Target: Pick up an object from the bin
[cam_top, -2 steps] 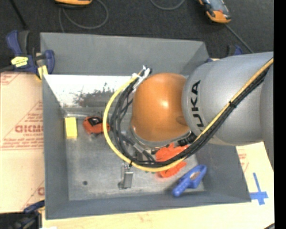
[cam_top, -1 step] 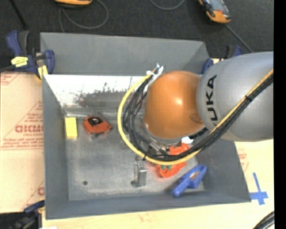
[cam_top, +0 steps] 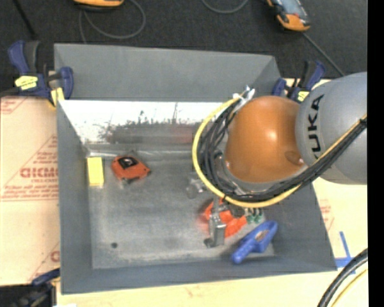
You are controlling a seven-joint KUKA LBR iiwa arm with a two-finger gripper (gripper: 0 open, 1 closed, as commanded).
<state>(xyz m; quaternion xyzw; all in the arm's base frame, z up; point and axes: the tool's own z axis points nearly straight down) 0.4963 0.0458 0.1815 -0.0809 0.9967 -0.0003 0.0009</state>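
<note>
My gripper [cam_top: 205, 212] reaches down under the orange dome in the bin's right front part. Its two grey fingertips stand apart, one at the back left [cam_top: 195, 188] and one toward the front [cam_top: 213, 236], so it is open. An orange-red plastic thing [cam_top: 221, 220] lies on the floor between and just right of them, partly hidden by the wrist. A small green piece [cam_top: 254, 219] sits right beside it. A blue plastic clamp [cam_top: 253, 243] lies at the front right, just right of the front fingertip.
A yellow block [cam_top: 95, 171] lies by the left wall. An orange-red tape measure with a black face [cam_top: 129, 168] sits just right of it. The arm and its cables cover the bin's right back part.
</note>
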